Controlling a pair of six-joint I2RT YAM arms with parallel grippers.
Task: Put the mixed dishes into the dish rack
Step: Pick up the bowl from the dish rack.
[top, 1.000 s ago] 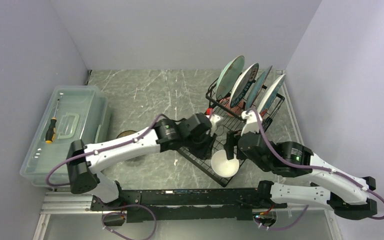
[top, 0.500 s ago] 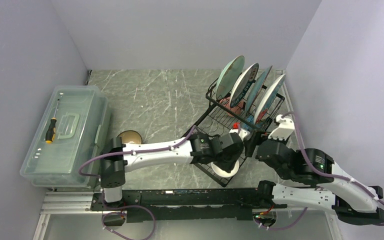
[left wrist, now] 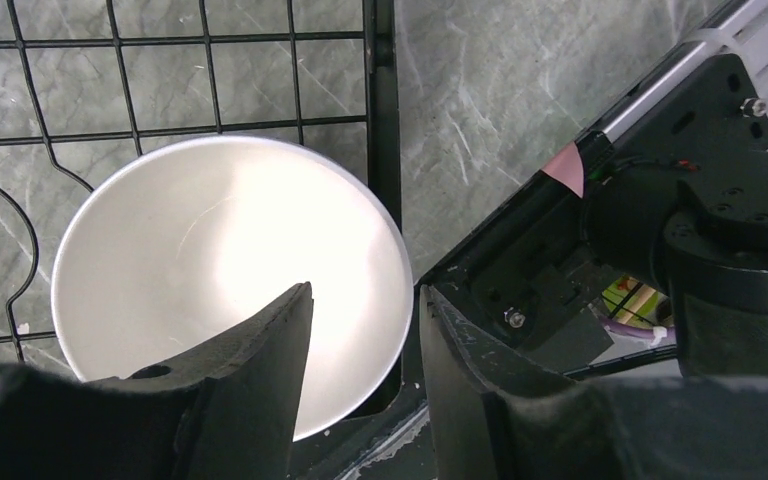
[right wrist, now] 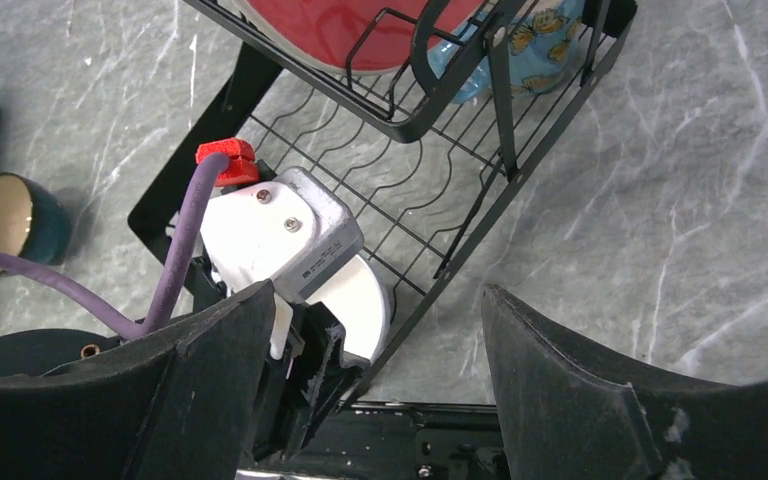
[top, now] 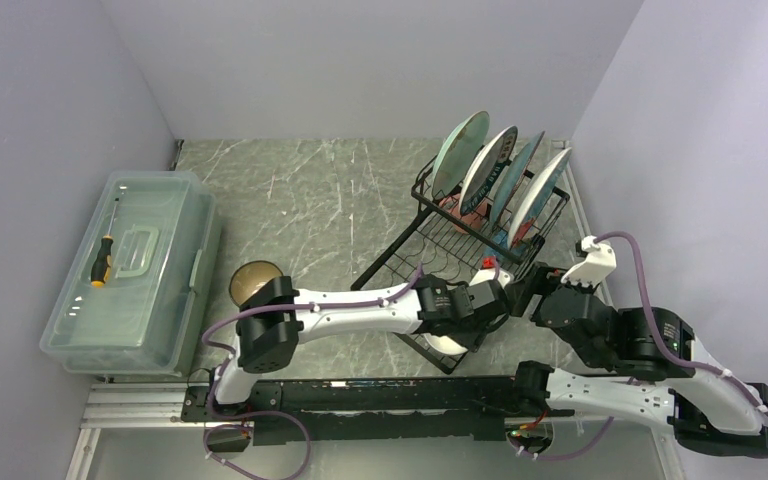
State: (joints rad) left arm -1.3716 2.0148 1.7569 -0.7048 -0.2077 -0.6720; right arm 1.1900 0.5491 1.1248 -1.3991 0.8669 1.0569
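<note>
Jaws of the left gripper [left wrist: 365, 300] stand apart, astride the rim of the white bowl [left wrist: 220, 280]: one finger over the inside, the other outside, daylight either side of the rim, so nothing is pinched. Far left of the overhead view is a clear plastic box [top: 130, 265] with a screwdriver [top: 100, 262] lying on its lid, no part of the job. Just right of it, alone on the table [top: 310, 190], sits a brown bowl [top: 256, 280], mouth up, well apart from the dish rack [top: 440, 235], so I judge it not yet loaded. Lower centre, the white bowl rests mouth up on the rack's flat wire tier, tucked into the near corner against the frame bar; the corner likely keeps it from sliding. The left arm reaches across to it, wrist tilted above. I read this as the reaching-in step before gripping the bowl. Upper right, four plates [top: 500, 180] stand on edge in the slotted dividers, leaning the same way, which is what the slots are for. Below them, the right wrist view shows a red plate [right wrist: 360, 30] lying in the basket tier beside a blue patterned piece [right wrist: 540, 50]. Right gripper [right wrist: 375, 300] hovers at the rack's right flank, jaws spread wide around nothing, probably waiting clear of the left arm.
</note>
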